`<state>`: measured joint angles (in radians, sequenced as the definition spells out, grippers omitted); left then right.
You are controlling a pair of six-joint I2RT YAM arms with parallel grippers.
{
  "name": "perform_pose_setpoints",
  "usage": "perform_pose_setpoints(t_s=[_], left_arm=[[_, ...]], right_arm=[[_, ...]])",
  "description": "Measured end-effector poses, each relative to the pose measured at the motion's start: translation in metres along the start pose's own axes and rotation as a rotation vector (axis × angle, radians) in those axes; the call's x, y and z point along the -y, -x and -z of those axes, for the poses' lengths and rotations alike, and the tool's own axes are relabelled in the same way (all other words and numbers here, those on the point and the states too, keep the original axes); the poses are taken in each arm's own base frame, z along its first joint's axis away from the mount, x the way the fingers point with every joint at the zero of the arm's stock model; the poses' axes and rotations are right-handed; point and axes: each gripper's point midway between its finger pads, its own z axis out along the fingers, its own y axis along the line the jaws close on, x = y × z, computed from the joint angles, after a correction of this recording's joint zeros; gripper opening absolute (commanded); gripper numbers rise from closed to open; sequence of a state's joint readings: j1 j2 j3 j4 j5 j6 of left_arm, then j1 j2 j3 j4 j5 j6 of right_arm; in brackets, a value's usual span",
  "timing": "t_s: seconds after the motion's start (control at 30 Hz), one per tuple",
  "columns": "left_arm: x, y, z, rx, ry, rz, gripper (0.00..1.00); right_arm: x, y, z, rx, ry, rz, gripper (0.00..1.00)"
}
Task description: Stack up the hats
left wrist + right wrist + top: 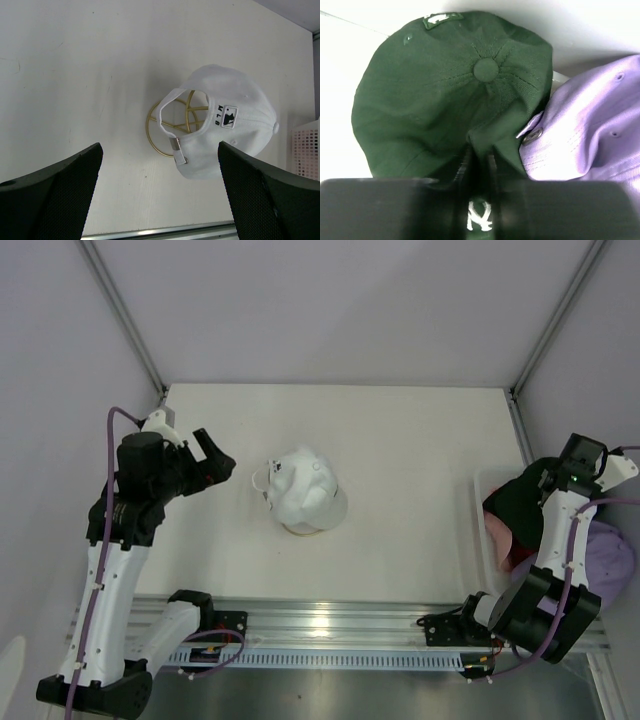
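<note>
Now: left jaws released; white MLB cap (240,95); right jaws pinch green NY cap (435,90).

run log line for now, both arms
left gripper: open, apart from white fabric cap on gold wire stand | right gripper: shut on dark green fabric cap

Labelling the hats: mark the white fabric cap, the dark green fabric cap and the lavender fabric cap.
white fabric cap (245,100), left wrist view, crown.
dark green fabric cap (435,95), right wrist view, crown.
lavender fabric cap (592,125), right wrist view, crown.
</note>
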<state>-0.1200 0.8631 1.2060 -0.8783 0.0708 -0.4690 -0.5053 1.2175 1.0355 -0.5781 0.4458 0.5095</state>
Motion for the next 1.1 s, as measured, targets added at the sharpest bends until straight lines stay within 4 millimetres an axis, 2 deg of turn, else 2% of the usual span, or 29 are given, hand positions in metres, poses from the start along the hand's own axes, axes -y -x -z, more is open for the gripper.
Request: perform_pose_setpoints(t_s=[0.07, 0.17, 0.27, 0.43, 0.6, 0.73, 0.83, 0.9, 1.0, 1.1], left_arm=[[0.000, 0.000, 0.000, -0.001, 0.001, 0.000, 0.99], [0.000, 0.000, -0.001, -0.002, 0.000, 0.000, 1.00], [0.000, 0.000, -0.001, -0.003, -0.002, 0.000, 1.00], [0.000, -0.001, -0.001, -0.005, -0.002, -0.008, 0.99], [0.002, 0.004, 0.001, 0.007, -0.007, -0.030, 1.00], [0.008, 0.014, 0.006, 0.037, -0.027, -0.038, 1.00], [0.012, 0.020, 0.006, 0.054, -0.039, -0.041, 0.99], [0.014, 0.024, 0.005, 0.058, -0.044, -0.041, 1.00], [0.017, 0.027, 0.002, 0.055, -0.056, -0.041, 0.99], [0.022, 0.026, 0.001, 0.045, -0.082, -0.040, 0.99]], right_arm=[[-0.002, -0.001, 0.001, -0.006, 0.012, 0.004, 0.03], [-0.007, 0.001, 0.005, -0.013, 0.046, 0.011, 0.02], [-0.019, 0.012, 0.017, -0.012, 0.115, 0.018, 0.01], [-0.066, 0.044, 0.055, 0.032, 0.348, 0.056, 0.05], [-0.122, 0.051, 0.109, 0.037, 0.646, 0.170, 0.04], [-0.162, 0.048, 0.167, 0.037, 0.897, 0.263, 0.06], [-0.195, 0.030, 0.227, 0.043, 1.116, 0.360, 0.13], [-0.219, -0.004, 0.285, 0.030, 1.326, 0.473, 0.12], [-0.232, -0.060, 0.365, -0.013, 1.620, 0.645, 0.12], [-0.236, -0.093, 0.416, -0.030, 1.807, 0.763, 0.08]])
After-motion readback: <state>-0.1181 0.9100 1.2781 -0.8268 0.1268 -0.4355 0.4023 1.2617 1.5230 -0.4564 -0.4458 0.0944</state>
